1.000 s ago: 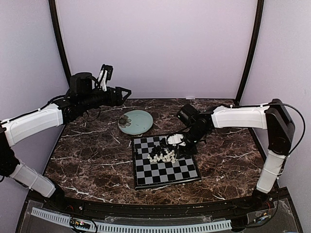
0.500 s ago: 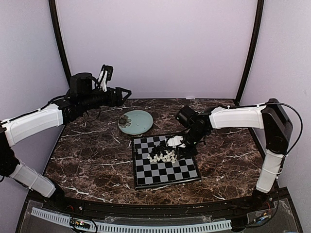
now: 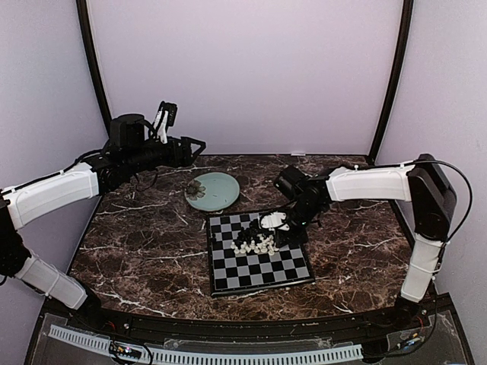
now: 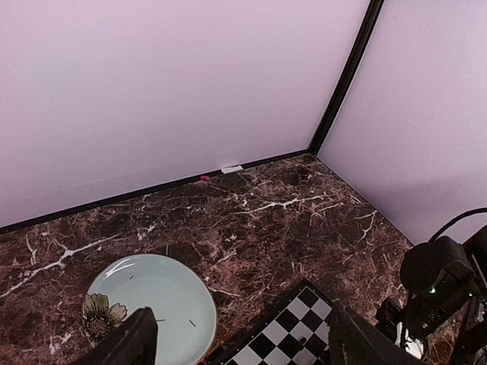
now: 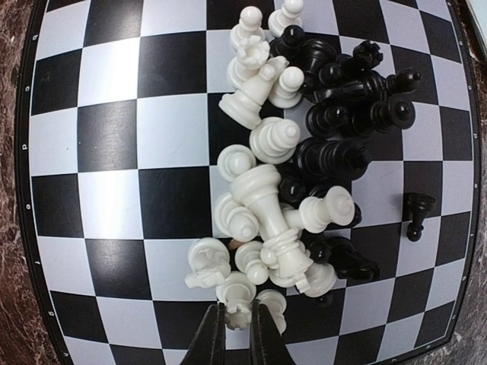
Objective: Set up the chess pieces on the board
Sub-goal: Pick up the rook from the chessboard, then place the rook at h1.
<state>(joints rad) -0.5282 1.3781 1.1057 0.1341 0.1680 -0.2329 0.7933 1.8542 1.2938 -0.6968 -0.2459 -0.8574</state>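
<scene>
1. Table: dark brown marble top with white veins. It carries everything listed below.
2. Left arm: raised over the far left corner of the table, well apart from the board. The left gripper stands wide open, with nothing between its fingers.
3. Right arm: reaches in from the right and down to the far right part of the board.
4. Board: black-and-white chequered square with a thin dark rim, lying flat at mid-table, just near of the plate.
5. Plate: round, pale green, with a flower motif at its left edge. It is beside the far left corner of the board.
6. Chess pieces: white and black figures in one mixed heap on the board, some of them lying on their sides. One black piece stands apart from the heap.
7. Right gripper: the jaws are nearly together at the edge of the heap, pinching a single white piece.
</scene>
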